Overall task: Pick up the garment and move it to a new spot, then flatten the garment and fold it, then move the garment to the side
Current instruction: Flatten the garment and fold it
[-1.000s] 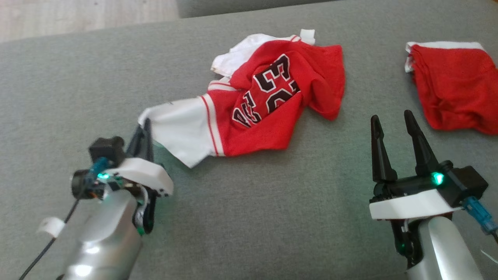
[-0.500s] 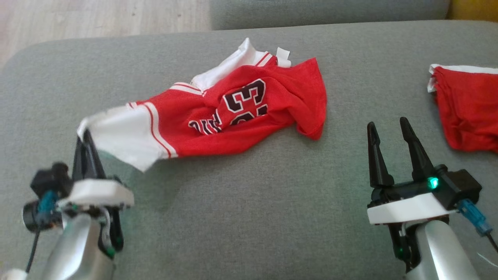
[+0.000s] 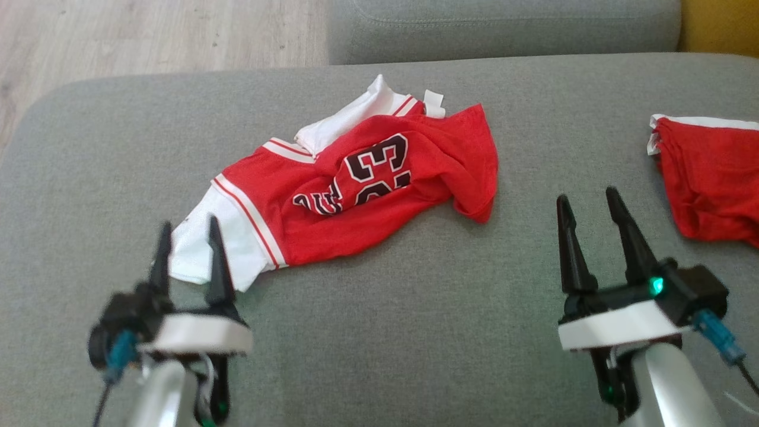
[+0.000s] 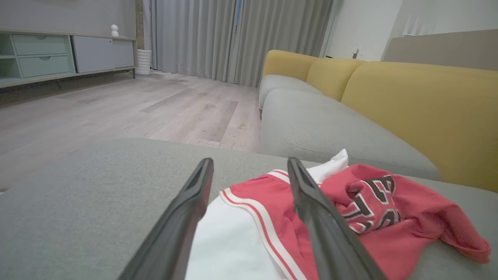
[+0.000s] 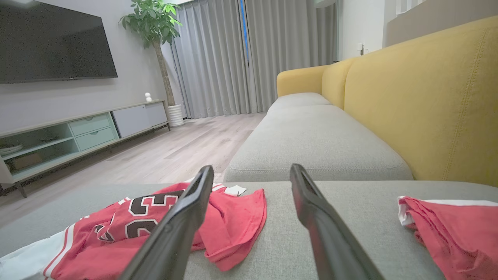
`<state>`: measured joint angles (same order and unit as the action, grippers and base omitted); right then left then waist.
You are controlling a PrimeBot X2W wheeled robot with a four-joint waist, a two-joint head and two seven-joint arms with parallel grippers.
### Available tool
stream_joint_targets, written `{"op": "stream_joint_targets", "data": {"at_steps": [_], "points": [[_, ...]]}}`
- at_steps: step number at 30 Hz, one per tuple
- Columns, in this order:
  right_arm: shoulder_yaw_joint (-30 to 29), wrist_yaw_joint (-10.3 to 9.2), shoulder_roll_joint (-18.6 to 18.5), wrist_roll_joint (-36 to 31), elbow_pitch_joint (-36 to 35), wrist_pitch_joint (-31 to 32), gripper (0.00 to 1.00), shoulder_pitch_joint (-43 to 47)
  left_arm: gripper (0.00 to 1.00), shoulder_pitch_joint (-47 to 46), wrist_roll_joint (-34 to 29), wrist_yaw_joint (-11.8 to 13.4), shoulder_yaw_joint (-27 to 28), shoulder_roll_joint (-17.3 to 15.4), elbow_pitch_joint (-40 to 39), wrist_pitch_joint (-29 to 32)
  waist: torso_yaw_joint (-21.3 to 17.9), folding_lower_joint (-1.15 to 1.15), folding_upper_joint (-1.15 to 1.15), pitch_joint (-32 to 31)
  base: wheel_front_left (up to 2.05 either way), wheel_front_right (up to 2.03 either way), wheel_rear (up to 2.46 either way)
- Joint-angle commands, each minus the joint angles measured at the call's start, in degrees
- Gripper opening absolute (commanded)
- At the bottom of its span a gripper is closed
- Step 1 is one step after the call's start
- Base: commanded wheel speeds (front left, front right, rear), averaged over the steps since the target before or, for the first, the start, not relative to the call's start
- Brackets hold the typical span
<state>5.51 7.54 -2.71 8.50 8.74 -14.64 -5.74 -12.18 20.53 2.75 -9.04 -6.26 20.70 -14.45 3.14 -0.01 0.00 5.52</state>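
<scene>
"So, which step is in hand?"

"Flattening, I judge; the garment (image 3: 367,196) lies crumpled near the middle of the grey sofa seat (image 3: 415,344), and nothing holds it; my left jaws stand wide apart and empty, their tips over its white hem; my right jaws, wide apart and empty too, hover well to its right."

"And the next move?"

"Probably both arms; one grip on the white hem, one on the bunched red end, then a pull apart to spread the cloth; the fabric looks thin and may drag rather than slide."

"Counts?"

"Two red garments: this one and a second red piece (image 3: 711,184) at the seat's right edge; two pairs of jaws; one seat under them."
</scene>
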Motion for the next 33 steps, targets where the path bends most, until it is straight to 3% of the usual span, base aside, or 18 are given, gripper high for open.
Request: {"op": "stream_joint_targets", "data": {"at_steps": [1,10,15,25,27,33], "points": [[1.6,-0.05,-0.2,0.2,-1.8,-0.4,1.0,0.2,1.0,-0.5,-0.7,-0.3,2.4,-0.4,-2.4,-0.5,0.1,0.01,0.0,-0.2,0.0,0.0,0.0],[0.2,-0.05,-0.2,-0.9,-0.8,-0.4,1.0,-0.9,1.0,1.8,-3.9,-3.3,2.4,2.5,-6.1,-0.5,2.2,0.01,0.0,1.0,0.0,0.0,0.0],[-1.9,-0.05,-0.2,-1.1,3.9,0.6,1.0,-5.9,1.0,0.5,-4.6,-4.3,2.1,3.1,-5.9,-0.5,4.4,0.01,0.0,3.2,0.0,0.0,0.0],[-8.9,-0.05,-0.2,1.9,23.9,14.4,1.0,-22.3,1.0,-2.1,-3.4,-5.1,-0.5,3.4,-4.6,-0.5,9.2,0.01,0.0,7.4,0.0,0.0,0.0],[-11.2,-0.05,-0.3,2.5,31.7,18.0,1.0,-27.4,1.0,-3.2,-2.1,-4.5,-2.4,3.4,-4.7,-0.5,11.2,0.01,0.0,8.7,0.0,0.0,0.0],[-10.5,-0.05,-1.2,3.0,39.5,20.8,1.0,-31.1,1.0,-4.0,-1.2,-3.8,-3.8,3.4,-4.7,-0.5,12.5,0.01,0.0,9.5,0.0,0.0,0.0]]}}
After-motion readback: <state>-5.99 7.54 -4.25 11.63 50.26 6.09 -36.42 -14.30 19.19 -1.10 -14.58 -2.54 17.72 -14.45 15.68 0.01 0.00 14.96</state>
